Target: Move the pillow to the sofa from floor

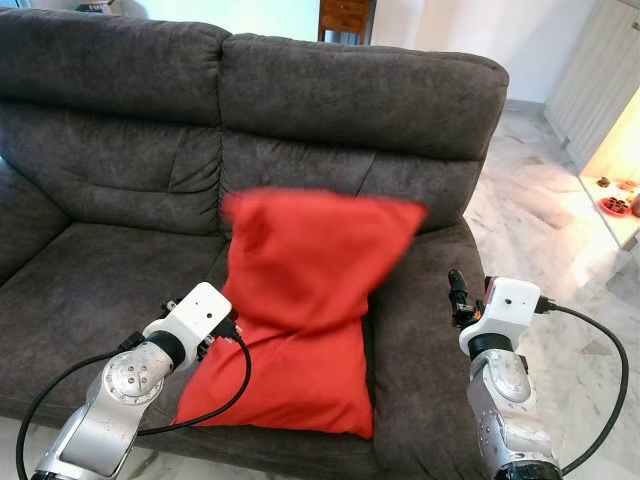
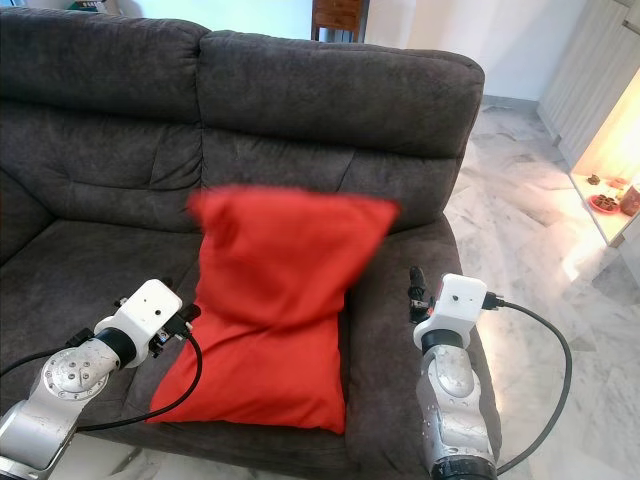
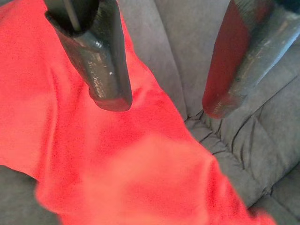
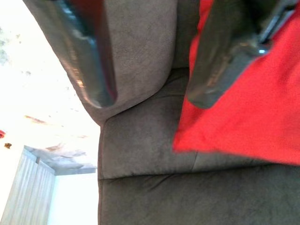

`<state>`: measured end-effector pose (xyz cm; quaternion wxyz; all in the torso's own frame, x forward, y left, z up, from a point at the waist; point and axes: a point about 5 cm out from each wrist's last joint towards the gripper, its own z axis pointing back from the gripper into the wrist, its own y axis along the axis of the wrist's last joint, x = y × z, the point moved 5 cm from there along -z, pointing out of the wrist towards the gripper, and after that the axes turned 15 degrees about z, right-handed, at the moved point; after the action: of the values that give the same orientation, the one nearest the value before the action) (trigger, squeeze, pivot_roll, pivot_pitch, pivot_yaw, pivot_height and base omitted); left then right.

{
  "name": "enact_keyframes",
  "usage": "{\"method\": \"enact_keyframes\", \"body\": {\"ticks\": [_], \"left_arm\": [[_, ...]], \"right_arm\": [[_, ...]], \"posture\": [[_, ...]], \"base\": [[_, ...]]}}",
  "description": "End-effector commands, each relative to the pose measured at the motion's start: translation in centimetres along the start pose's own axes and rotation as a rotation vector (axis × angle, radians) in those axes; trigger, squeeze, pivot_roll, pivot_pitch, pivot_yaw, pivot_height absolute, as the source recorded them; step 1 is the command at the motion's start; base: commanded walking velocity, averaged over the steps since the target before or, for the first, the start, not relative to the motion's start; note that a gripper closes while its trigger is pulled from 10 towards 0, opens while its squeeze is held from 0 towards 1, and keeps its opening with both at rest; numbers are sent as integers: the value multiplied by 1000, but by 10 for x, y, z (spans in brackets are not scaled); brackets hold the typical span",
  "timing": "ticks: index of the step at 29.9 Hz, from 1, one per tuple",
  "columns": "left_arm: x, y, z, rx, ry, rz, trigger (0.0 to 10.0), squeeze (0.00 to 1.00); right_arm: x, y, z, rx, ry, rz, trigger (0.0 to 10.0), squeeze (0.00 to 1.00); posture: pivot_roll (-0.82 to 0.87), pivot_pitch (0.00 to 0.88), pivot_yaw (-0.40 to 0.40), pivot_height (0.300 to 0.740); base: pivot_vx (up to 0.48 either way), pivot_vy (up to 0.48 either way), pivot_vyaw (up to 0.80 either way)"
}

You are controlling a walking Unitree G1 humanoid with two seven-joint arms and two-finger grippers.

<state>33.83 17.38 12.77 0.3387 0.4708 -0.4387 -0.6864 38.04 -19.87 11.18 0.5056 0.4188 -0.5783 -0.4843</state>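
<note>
A red pillow [image 1: 300, 300] stands on the seat of the dark grey sofa [image 1: 100, 270] and leans toward the backrest. Its upper part is blurred. My left gripper [image 1: 232, 325] sits at the pillow's lower left edge. In the left wrist view that gripper [image 3: 164, 103] is open, with the red pillow [image 3: 93, 164] just past its fingertips and nothing held. My right gripper [image 1: 457, 295] hovers over the sofa's right armrest, a little apart from the pillow. It is open [image 4: 150, 101] and empty in the right wrist view, with the pillow [image 4: 243, 117] beside one finger.
Pale marble floor [image 1: 560, 230] runs along the sofa's right side. A low lit shelf [image 1: 615, 205] with small items stands at the far right. A wooden cabinet [image 1: 345, 15] shows behind the backrest. The left seat cushion [image 1: 90, 290] is bare.
</note>
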Motion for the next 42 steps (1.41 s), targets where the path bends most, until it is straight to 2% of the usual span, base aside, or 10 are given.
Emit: {"method": "enact_keyframes", "body": {"ticks": [1, 2, 3, 4, 10, 13, 25, 31, 37, 42], "left_arm": [[7, 5, -1, 22, -30, -10, 10000, 1000], [7, 6, -1, 29, -27, -13, 10000, 973], [6, 7, -1, 34, -25, -15, 10000, 973], [6, 3, 0, 34, -21, 2, 10000, 0], [8, -42, 9, -67, 24, 78, 10000, 0], [10, -87, 22, -184, 98, 185, 10000, 0], [59, -222, 90, -615, 202, 458, 10000, 0], [59, -238, 103, -661, 250, 479, 10000, 0], [72, -255, 112, -752, 240, 472, 10000, 0], [77, -258, 112, -779, 229, 501, 10000, 0]], "right_arm": [[6, 1, 1, 0, -23, -12, 10000, 1000], [7, 0, 1, -2, -25, -11, 10000, 604], [7, 0, 1, -2, -26, -11, 10000, 604], [12, -6, 2, -22, -40, -12, 10000, 0], [25, -31, 8, -100, -74, -19, 10000, 0], [41, -66, 22, -206, -116, -8, 10000, 0], [85, -203, 139, -729, -192, 54, 10000, 0], [94, -219, 164, -816, -217, 91, 10000, 0], [75, -244, 204, -970, -93, 160, 10000, 0], [65, -249, 212, -1009, -79, 151, 10000, 0]], "posture": [[99, 121, -70, 740], [99, 121, -70, 740], [100, 122, -70, 740], [100, 123, -69, 740], [99, 122, -68, 740], [98, 119, -66, 740], [85, 90, -35, 740], [78, 63, -19, 740], [79, 14, -6, 740], [74, 0, -1, 740]], "base": [[0, 0, 0], [0, 0, 0], [0, 0, 0], [0, 0, 0], [0, 0, 0], [0, 0, 0], [0, 0, 0], [0, 0, 0], [0, 0, 0], [0, 0, 0]]}}
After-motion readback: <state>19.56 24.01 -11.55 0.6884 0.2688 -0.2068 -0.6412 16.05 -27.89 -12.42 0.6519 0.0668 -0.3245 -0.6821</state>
